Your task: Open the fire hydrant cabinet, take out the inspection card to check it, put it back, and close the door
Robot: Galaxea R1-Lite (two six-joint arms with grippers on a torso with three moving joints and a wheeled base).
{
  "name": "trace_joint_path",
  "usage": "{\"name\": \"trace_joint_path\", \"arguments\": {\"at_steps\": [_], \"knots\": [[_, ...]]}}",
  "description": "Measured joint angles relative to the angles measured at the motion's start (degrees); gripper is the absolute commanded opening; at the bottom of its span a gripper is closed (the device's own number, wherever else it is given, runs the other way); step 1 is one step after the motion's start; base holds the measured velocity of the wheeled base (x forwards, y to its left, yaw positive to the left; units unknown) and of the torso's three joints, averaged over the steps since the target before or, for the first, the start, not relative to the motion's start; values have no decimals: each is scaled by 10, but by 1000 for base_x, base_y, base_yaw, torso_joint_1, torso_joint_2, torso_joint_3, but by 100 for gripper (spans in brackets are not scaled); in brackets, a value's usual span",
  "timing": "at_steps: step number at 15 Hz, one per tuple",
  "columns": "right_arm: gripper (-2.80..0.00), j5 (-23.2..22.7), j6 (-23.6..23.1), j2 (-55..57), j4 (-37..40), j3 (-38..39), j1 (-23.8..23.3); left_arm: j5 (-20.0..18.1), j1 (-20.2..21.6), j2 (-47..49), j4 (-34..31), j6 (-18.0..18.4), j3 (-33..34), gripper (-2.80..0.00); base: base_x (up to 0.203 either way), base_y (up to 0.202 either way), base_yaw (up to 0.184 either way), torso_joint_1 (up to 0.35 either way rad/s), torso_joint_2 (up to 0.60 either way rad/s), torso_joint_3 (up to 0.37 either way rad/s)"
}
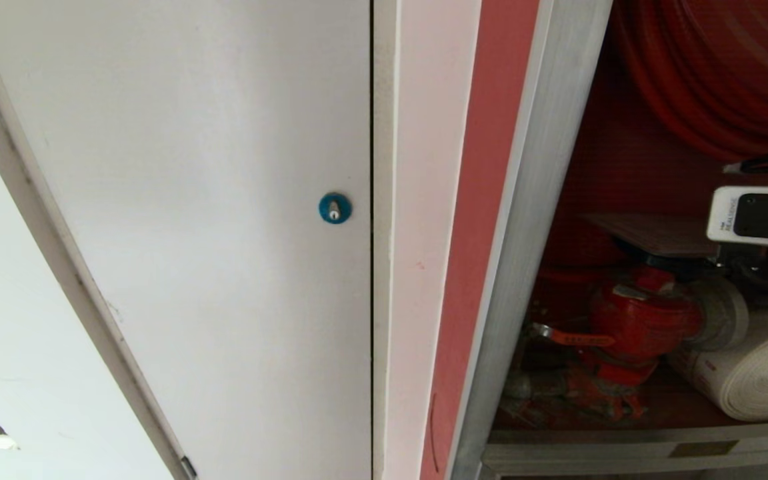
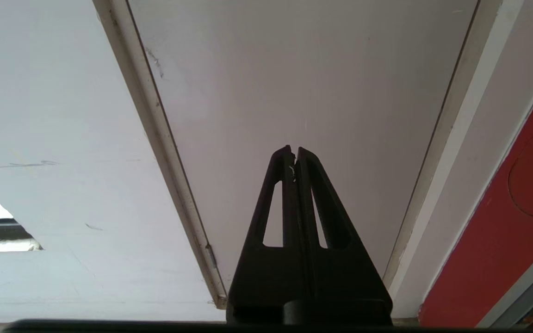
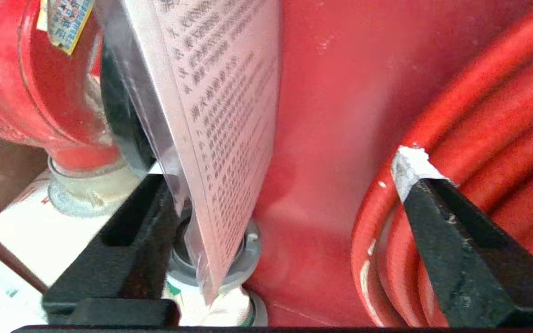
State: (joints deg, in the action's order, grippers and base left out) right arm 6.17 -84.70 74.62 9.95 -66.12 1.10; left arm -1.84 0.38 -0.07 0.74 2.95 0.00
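The fire hydrant cabinet (image 1: 537,220) stands open at the right, red inside. The inspection card (image 1: 657,233) lies flat on top of the red valve (image 1: 637,320). In the right wrist view the card (image 3: 220,115), white with rows of small print in a clear sleeve, sits between my right gripper's (image 3: 285,171) jaws. The jaws are open wide. The card is close to one finger (image 3: 123,240) and far from the taped fingertip (image 3: 414,162). The right wrist (image 1: 767,217) reaches in from the right. The door is out of view. My left gripper (image 2: 294,150) is shut and empty.
A white-grey panel (image 1: 191,200) with a blue round lock (image 1: 335,208) fills the left. The red hose reel (image 1: 711,73) hangs above the valve, close to the taped fingertip. The white rolled hose (image 1: 757,373) lies at the cabinet's bottom right.
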Motion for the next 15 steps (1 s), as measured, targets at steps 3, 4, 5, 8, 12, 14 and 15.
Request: {"name": "trace_joint_path", "arguments": {"at_steps": [3,4,5,8,12,14,15], "knots": [[0,-3,0,-12,0,-3,1,0,0,0,0,0,0,-280,0,0,0,0,0,0],[0,-3,0,-16,0,-4,1,0,0,0,0,0,0,-280,0,0,0,0,0,0],[0,-4,0,-20,0,-5,2,0,0,0,0,0,0,-280,0,0,0,0,0,0],[0,-6,1,-33,3,-5,2,0,0,0,0,0,0,-280,0,0,0,0,0,0],[0,-9,1,-58,50,-4,2,0,0,0,0,0,0,-280,0,0,0,0,0,0],[0,-11,1,-74,61,-1,2,0,0,0,0,0,0,-280,0,0,0,0,0,0],[0,-12,1,-83,66,1,3,0,0,0,0,0,0,-280,0,0,0,0,0,0]]}}
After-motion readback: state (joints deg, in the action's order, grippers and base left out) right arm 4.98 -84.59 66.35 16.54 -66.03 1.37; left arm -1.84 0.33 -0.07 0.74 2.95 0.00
